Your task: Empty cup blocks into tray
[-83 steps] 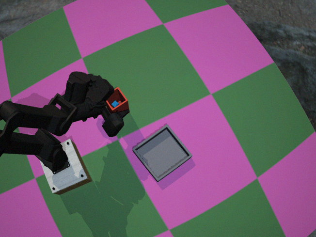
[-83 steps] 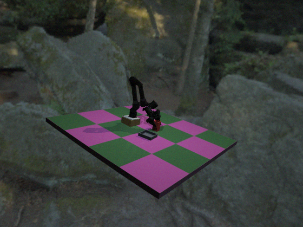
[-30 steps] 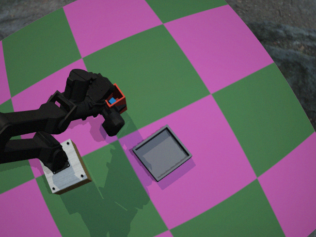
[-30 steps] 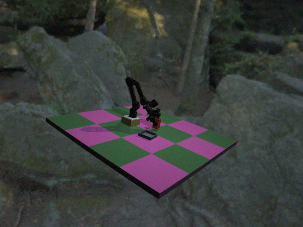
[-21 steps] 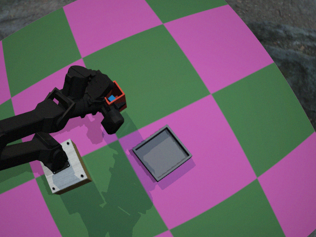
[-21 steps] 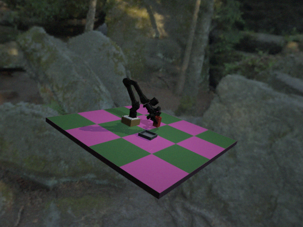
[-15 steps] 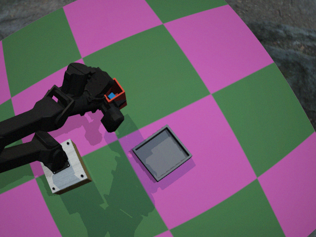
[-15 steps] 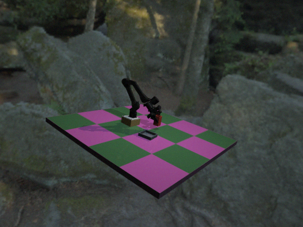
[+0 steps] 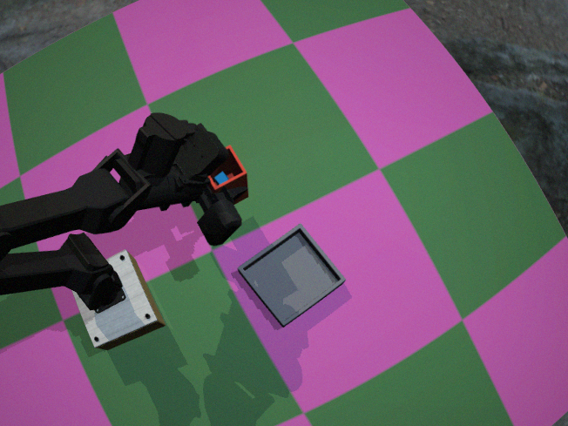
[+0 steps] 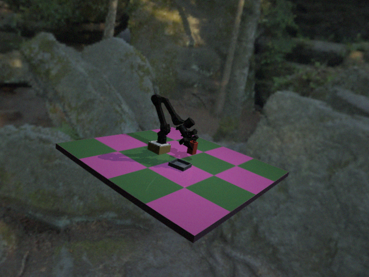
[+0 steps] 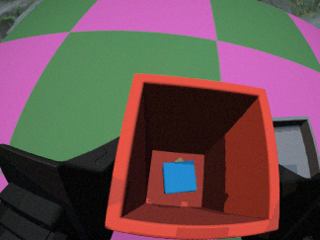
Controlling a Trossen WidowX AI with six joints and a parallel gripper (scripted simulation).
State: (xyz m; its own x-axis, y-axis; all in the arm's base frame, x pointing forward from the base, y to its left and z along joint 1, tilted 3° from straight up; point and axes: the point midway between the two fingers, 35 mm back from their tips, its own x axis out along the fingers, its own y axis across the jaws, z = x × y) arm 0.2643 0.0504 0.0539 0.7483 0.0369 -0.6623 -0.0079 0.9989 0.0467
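One cup gripped, blocks inside

One gripper [image 9: 229, 172] [image 10: 191, 146] [image 11: 185, 139] is clenched on the red cup [image 9: 240, 179] [image 10: 193, 148] [image 11: 126, 151], its dark fingers on opposite sides of the walls. The cup is square in section, mouth facing up, and appears to be raised off the table [image 9: 426, 77] [image 10: 184, 209] [image 11: 133, 52].

Contents of the cup: a blue block [image 9: 221, 178] [image 11: 180, 177] lies at the bottom, well below the rim in the wrist view. A small yellowish piece shows at its edge; the rest of that piece is hidden, so a full block count cannot be given.

Next outward, the shallow grey tray [image 9: 270, 279] [image 10: 180, 167] [image 11: 291, 123] lies flat on the checkered pink and green surface, near the cup but apart from it; the cup is not over it. The tray's interior shows its grey floor, part lit and part in shadow.

Farther out, the black arm [image 9: 51, 207] [image 10: 171, 110] stands on a pale plate [image 9: 149, 322] [image 10: 168, 144] atop a brown block-shaped base [image 9: 153, 305] [image 10: 160, 149].
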